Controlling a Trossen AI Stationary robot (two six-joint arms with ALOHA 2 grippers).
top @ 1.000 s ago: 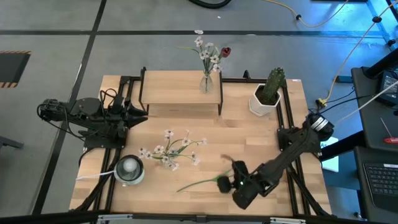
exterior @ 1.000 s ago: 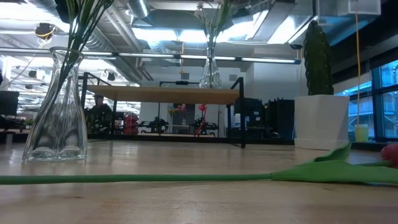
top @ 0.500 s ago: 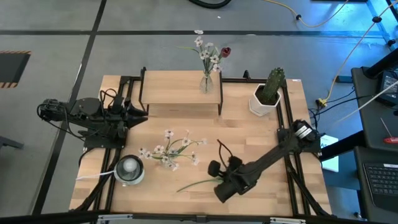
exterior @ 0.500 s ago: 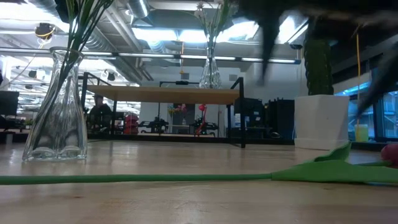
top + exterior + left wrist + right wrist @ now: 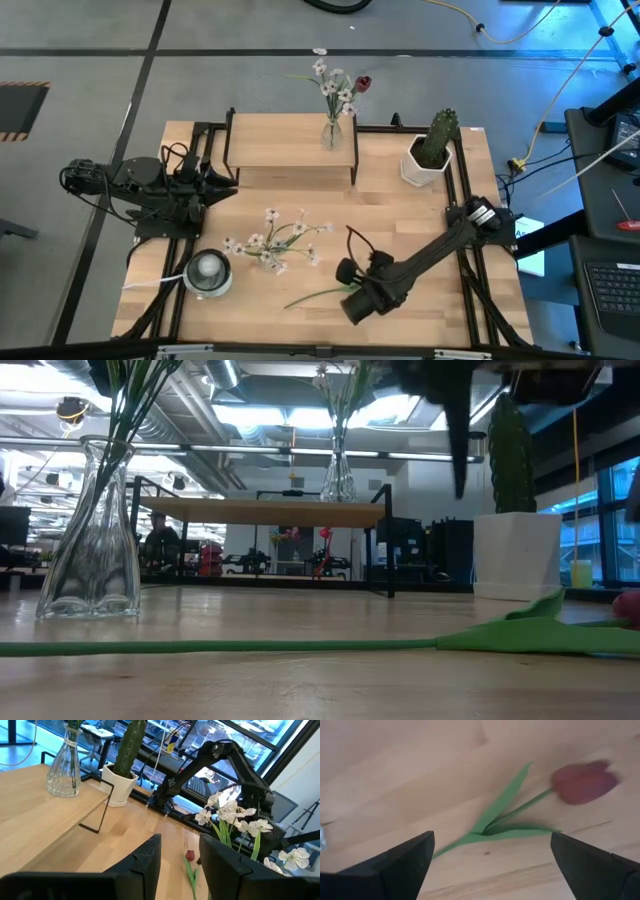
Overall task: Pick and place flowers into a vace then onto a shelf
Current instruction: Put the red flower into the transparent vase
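Note:
A flower with a dark red bud (image 5: 582, 782) and long green leaves (image 5: 505, 815) lies flat on the tabletop near the front, its stem (image 5: 315, 296) pointing left. My right gripper (image 5: 350, 262) hangs open above it, pointing down, one finger on either side of the leaves, touching nothing. A glass vase (image 5: 208, 272) at the front left holds white-blossom stems (image 5: 270, 243). A second vase (image 5: 333, 130) with flowers stands on the shelf (image 5: 280, 145). My left gripper (image 5: 232, 184) waits part shut at the table's left.
A green cactus in a white pot (image 5: 428, 152) stands at the back right. Black frame rails (image 5: 465, 250) run along the table's sides. Bare wood lies between the shelf and the lying flower.
My right gripper has swung toward the table's left, over the red-bud flower, tipping from slanted to pointing down and rolling about its own line. It has stayed open. The flower has not moved.

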